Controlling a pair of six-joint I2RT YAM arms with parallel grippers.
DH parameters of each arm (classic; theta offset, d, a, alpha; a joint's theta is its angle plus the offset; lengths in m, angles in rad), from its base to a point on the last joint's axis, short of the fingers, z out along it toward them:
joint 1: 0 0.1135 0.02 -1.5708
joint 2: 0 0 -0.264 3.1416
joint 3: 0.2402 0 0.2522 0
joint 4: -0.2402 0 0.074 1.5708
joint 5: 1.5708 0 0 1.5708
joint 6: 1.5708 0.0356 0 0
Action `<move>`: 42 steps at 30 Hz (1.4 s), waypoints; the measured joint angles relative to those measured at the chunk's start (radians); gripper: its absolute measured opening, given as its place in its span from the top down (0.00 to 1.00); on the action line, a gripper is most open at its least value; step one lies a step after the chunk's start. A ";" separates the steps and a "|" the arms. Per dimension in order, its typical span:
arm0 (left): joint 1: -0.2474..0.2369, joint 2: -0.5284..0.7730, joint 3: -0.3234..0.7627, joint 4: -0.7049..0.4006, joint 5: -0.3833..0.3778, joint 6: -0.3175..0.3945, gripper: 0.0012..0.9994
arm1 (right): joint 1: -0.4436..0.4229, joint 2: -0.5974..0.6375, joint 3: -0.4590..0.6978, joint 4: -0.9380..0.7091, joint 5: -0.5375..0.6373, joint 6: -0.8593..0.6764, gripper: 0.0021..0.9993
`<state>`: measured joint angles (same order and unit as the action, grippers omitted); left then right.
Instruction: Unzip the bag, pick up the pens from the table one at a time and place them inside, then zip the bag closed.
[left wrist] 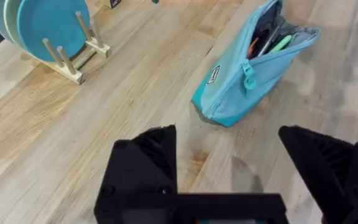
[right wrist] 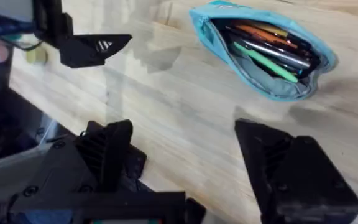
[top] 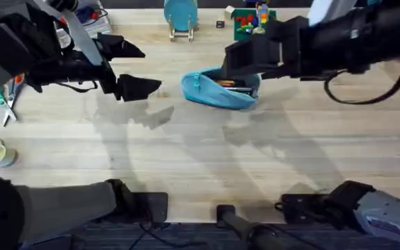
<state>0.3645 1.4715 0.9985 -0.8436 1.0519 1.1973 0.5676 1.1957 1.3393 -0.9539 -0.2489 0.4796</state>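
The light blue soft fabric pouch (top: 221, 90) is lying unzipped on the pale wooden butcher-block table (top: 200, 160), toward the far middle, its mouth gaping in a long oval. Its cloth is sagging in soft folds, and a small white label and a blue zipper pull are showing on its side in the left wrist view. Inside, the bright green pen (right wrist: 267, 64) is resting beside the silver-grey metallic pen (right wrist: 278, 53), with at least 1 orange-barrelled item and some darker ones packed alongside. The pens' lower ends are hidden by the pouch wall, so how many items are lying in there is hard to count.

The left gripper (top: 136, 67) is hovering above the table to the left of the pouch, its 2 angular black fingers spread wide and holding nothing. The right gripper (right wrist: 185, 158) is likewise spread wide and empty, its blocky matte fingers hanging above bare planks near the pouch. From overhead the right arm is crossing over the pouch's far edge, covering part of it.

A rack of round teal plates (left wrist: 39, 28) on a light wooden dowel stand is standing behind, cut off at the frame edge. Scissors (top: 7, 104) are lying at the left edge, half hidden under the left arm.
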 joint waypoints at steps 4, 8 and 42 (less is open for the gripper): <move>0.000 0.000 0.000 0.000 0.000 0.000 0.01 | 0.061 0.000 0.000 0.011 0.074 0.068 0.00; 0.000 0.000 0.000 0.000 0.000 0.000 0.01 | 0.105 0.000 0.000 0.012 0.123 0.098 0.00; 0.000 0.000 0.000 0.000 0.000 0.000 0.01 | 0.268 0.131 0.000 0.023 0.256 0.207 0.00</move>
<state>0.3645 1.4715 0.9985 -0.8436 1.0519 1.1973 0.8358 1.3264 1.3392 -0.9310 0.0067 0.6864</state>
